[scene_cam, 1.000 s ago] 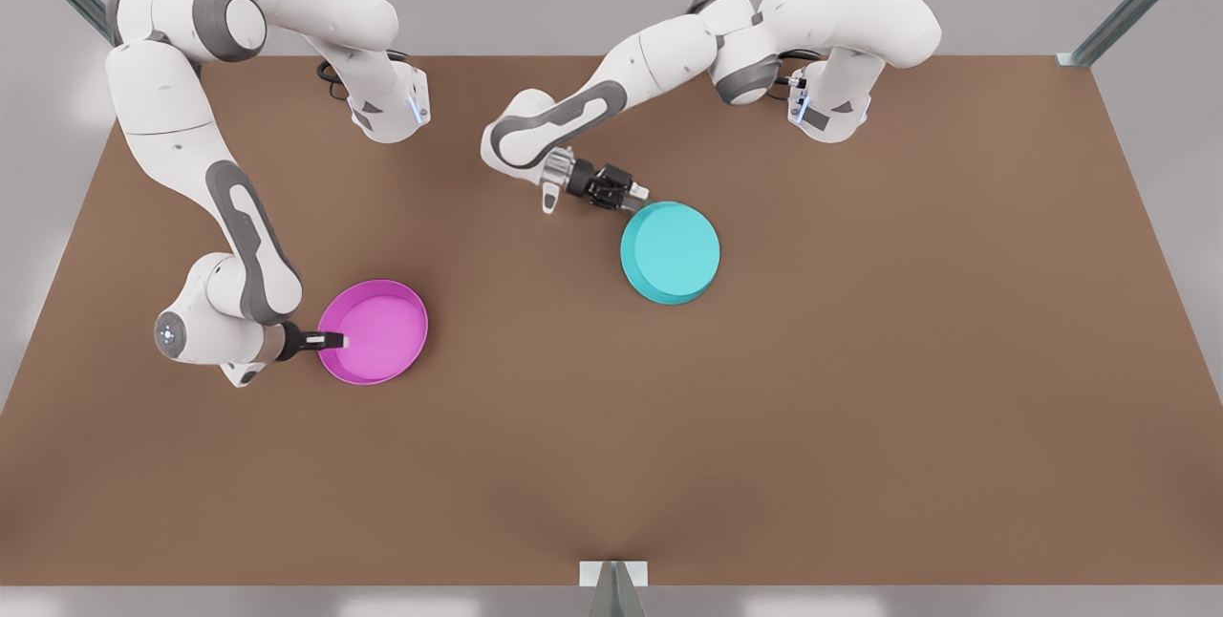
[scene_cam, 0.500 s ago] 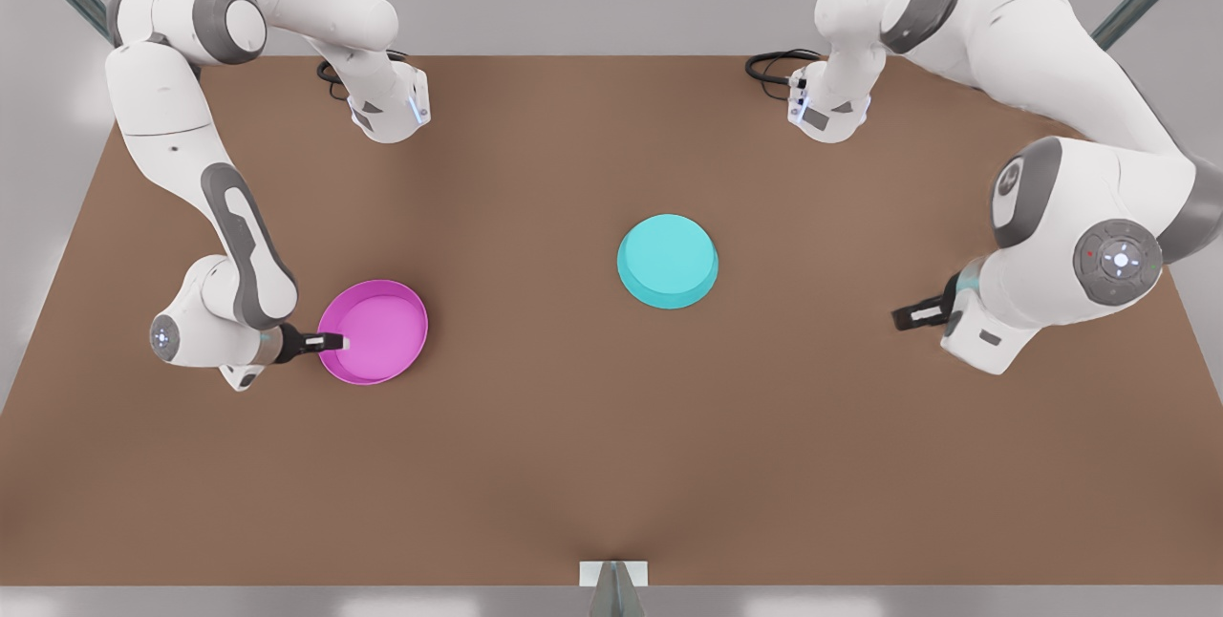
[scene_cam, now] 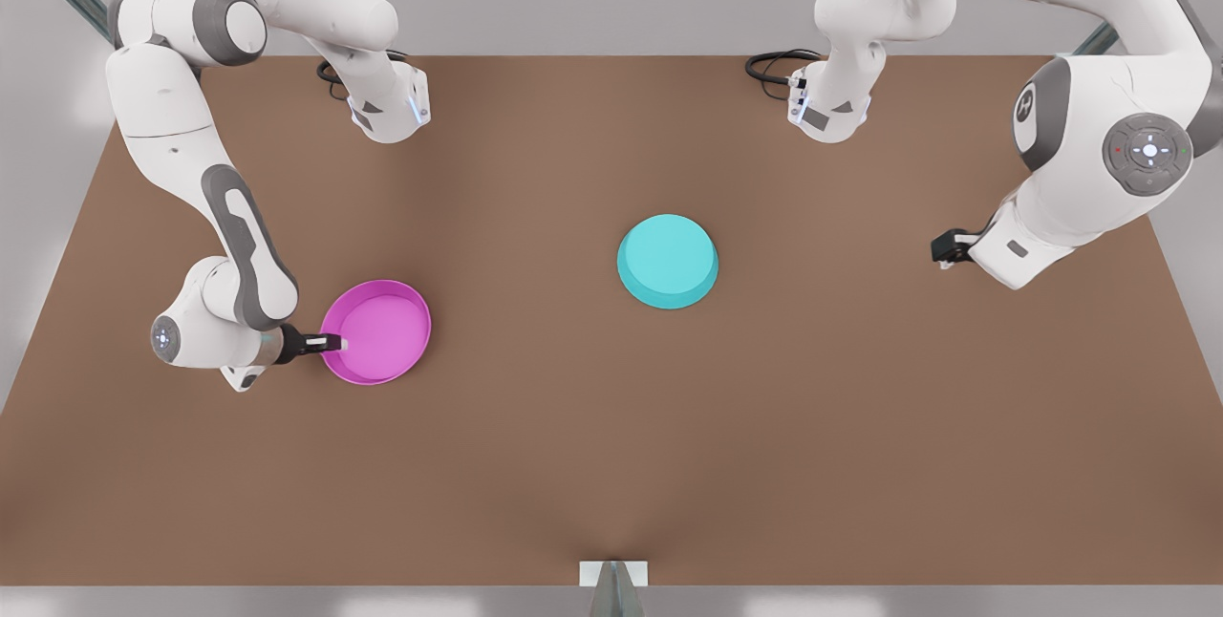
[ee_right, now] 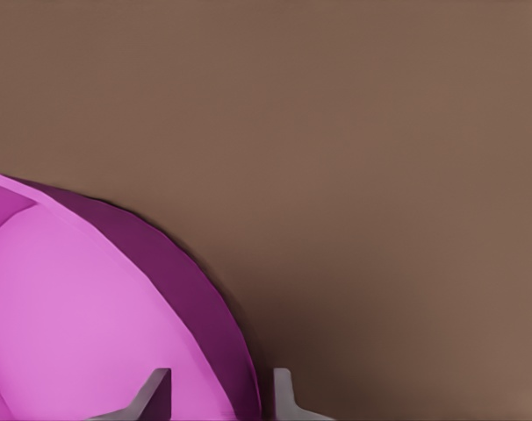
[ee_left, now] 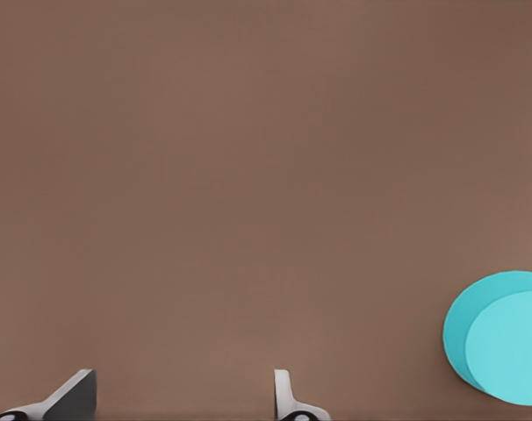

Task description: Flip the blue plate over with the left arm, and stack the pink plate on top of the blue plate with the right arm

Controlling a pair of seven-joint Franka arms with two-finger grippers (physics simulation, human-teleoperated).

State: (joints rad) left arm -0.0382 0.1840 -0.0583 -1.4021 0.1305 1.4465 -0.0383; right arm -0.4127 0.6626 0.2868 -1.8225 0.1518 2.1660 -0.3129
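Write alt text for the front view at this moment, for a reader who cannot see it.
On a brown table, the right gripper straddles the rim of the open-side-up pink plate at the front view's left. The blue plate lies base-up near the middle. The left gripper hangs apart at the front view's right, its fingers open in its wrist view.

Two glossy white arms (scene_cam: 158, 111) with grey joints, black cables (scene_cam: 769, 68) at their bases.

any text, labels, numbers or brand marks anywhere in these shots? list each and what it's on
None can be read.
The blue plate and the pink plate are plain, and so is the table.
The round panel on the arm at the front view's right bears small marks and lights, no legible text.
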